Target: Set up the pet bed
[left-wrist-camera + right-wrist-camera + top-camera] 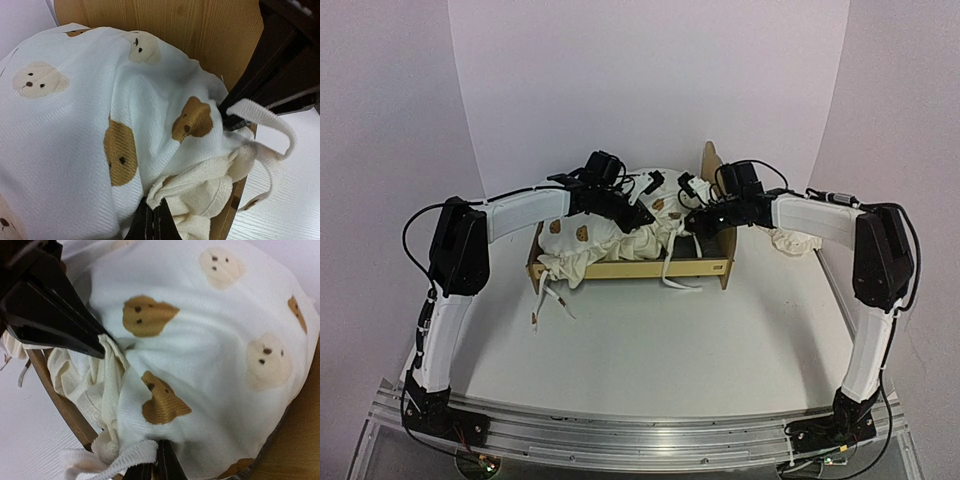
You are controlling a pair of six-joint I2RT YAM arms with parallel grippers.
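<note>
Currently both sets of jaws sit over the pet bed (630, 268), which stands on the bench (650, 350) directly beneath them, headboard (710, 162) end nearest the right jaws. Left jaws: closed tight on a fold of the bear-print cushion (75, 125), fabric bunched just ahead of the tips. Right jaws: also pinched together, on the cushion's edge, with a tie string (120, 460) lying across the tips and the wood rail (60, 405) just to one side. Jaws nearly tip to tip, cushion heaped in the frame between them, loose strings hanging over the near side onto the bench
</note>
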